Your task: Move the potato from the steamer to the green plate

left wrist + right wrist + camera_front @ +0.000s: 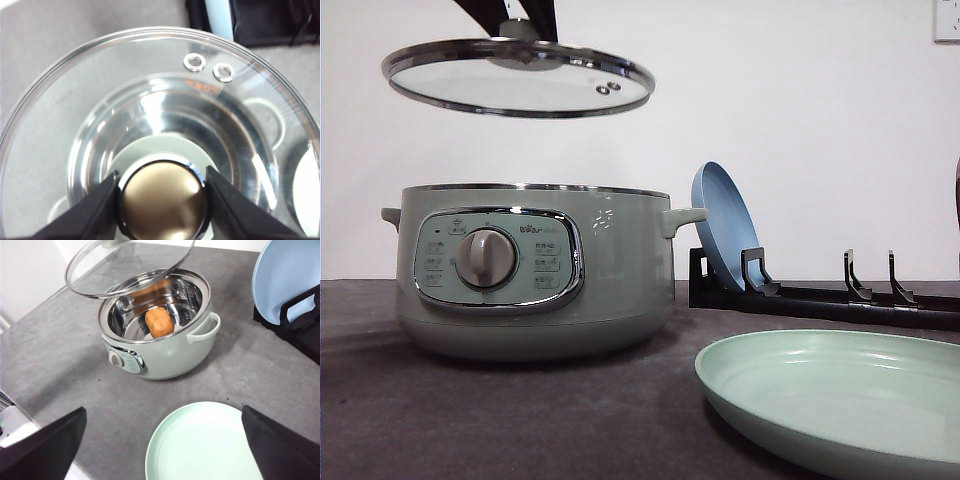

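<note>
The left gripper (162, 200) is clamped on the lid (518, 77) knob, holding the lid in the air above the open steamer (535, 268). The potato (159, 322) sits inside the pot. Further right, the green plate (840, 395) lies bare below the right gripper (162, 450), fingers wide apart.

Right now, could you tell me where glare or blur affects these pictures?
Left wrist view: bright streaks glare off the glass lid, and the knob looks soft. Front view: the green plate is slightly blurred. Right wrist view: the potato is sharp, with its reflection on the steamer wall.
</note>
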Robot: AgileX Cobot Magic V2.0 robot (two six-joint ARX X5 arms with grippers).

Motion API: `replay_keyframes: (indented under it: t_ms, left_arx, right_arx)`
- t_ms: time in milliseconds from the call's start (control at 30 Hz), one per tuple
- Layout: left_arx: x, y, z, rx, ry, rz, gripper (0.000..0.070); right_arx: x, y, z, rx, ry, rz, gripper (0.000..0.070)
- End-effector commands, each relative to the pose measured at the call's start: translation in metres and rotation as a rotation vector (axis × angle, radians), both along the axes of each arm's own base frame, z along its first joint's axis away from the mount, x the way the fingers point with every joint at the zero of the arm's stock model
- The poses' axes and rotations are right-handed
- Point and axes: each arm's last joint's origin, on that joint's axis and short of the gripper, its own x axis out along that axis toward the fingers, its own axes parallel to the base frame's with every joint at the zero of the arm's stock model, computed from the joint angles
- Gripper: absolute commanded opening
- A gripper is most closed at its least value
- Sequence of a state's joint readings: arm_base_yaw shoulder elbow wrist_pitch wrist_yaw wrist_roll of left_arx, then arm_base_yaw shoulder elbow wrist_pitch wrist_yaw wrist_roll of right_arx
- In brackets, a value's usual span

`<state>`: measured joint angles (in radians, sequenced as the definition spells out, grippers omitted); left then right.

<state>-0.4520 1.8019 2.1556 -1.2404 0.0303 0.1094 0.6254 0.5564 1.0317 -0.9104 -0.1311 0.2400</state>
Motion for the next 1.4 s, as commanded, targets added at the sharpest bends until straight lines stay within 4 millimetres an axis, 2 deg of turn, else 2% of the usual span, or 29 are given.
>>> replay_keyframes:
  t_ms: [0,200,367,533,1033,1167,1367]
  left_arx:
    - [-0.002,-0.001,0.013,-0.035,-0.054,0.001,0.0002]
    - [-0.002,0.002,0.012,-0.022,-0.045,0.019,0.0001]
    - [0.001,0.016,0.015,-0.020,-0.048,0.062,0.0001]
    - [0.008,0.044,0.018,-0.021,-0.056,0.144,0.0001]
    - [0.022,0.145,0.019,-0.016,-0.048,0.452,0.0001]
    - [0.022,0.162,0.019,-0.017,-0.048,0.504,0.0001]
    - [0.021,0.174,0.019,-0.017,-0.046,0.541,0.0001]
  right_arx:
    - [-0.001,0.000,0.005,0.015,-0.011,0.001,0.0630]
    - [-0.001,0.000,0.005,0.015,-0.011,0.001,0.0630]
    - [-0.001,0.000,0.005,0.015,-0.011,0.001,0.0630]
    - [-0.001,0.000,0.005,0.015,-0.011,0.001,0.0630]
    - [-0.001,-0.001,0.005,0.012,-0.013,-0.006,0.0630]
    - [0.000,-0.001,0.005,0.004,-0.018,-0.025,0.0630]
    - [0.000,-0.001,0.005,0.006,-0.018,-0.026,0.0630]
